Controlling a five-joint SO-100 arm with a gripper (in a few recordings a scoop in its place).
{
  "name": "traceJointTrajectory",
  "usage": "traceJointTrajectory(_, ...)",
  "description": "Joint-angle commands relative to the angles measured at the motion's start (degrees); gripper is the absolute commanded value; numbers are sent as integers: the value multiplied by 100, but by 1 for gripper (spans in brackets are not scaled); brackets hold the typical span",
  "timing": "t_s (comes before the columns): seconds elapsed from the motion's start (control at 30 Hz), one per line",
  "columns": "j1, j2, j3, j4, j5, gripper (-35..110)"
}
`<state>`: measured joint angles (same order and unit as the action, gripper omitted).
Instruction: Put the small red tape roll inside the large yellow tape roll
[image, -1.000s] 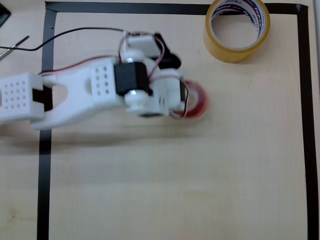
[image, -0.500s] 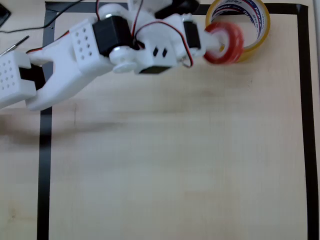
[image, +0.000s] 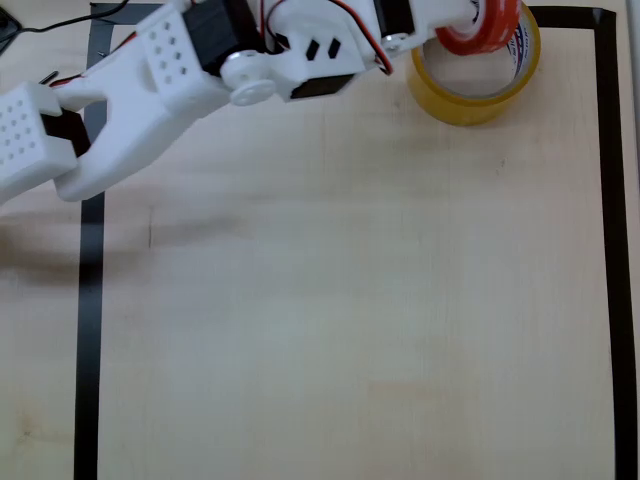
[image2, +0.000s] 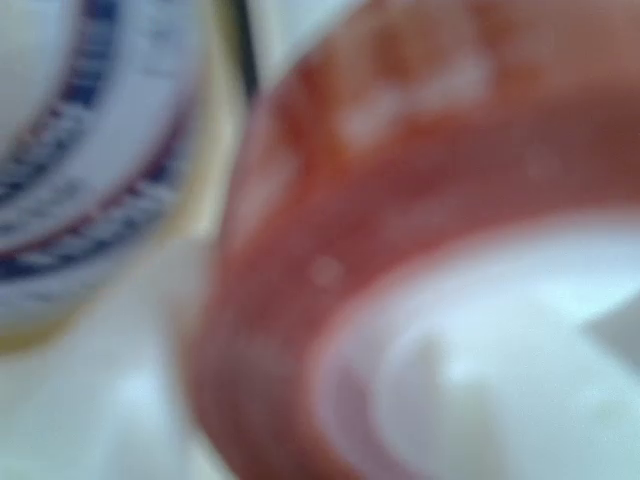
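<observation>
Gripper (image: 470, 14) sits at the top edge of the overhead view, closed on the red roll (image: 485, 22); its fingertips are mostly cut off by the frame edge, so exact opening can't be read, but the roll is clearly carried off the table. Red roll hangs over the yellow roll (image: 470, 85), overlapping its upper rim and part of the hole. Can't tell from above whether it touches the yellow roll or is just above it.

Wrist view is v. blurred: red roll (image2: 330, 250) fills most of the frame, glossy red band w/ whitish core at lower right. Yellow roll's white inner core w/ blue and red lettering (image2: 80, 150) shows at left, close beside the red roll.

Arm (image: 200, 75) is white, w/ black motor blocks and red/black wires; it runs from the left edge up and right across the top of the overhead view, casting a soft shadow on the table below it.

Yellow roll lies flat in the top right corner of the table (image: 350, 300), light wood, just inside the black tape border (image: 90, 330). Border runs down the left side, along the top and down the right side (image: 625, 250). Yellow roll sits near the right strip, not touching it.
</observation>
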<state>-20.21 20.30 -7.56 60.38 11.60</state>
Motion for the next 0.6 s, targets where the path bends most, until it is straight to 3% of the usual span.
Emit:
traceJointTrajectory(0.0, -114, 272, -624, -132, 193, 15)
traceJointTrajectory(0.07, -97, 211, -624, -123, 193, 20)
traceJointTrajectory(0.33, -62, 281, -633, 114, 193, 22)
traceJointTrajectory(0.43, -18, 554, -633, 554, 193, 0)
traceJointTrajectory(0.57, 158, 1239, -642, 1477, 308, 0)
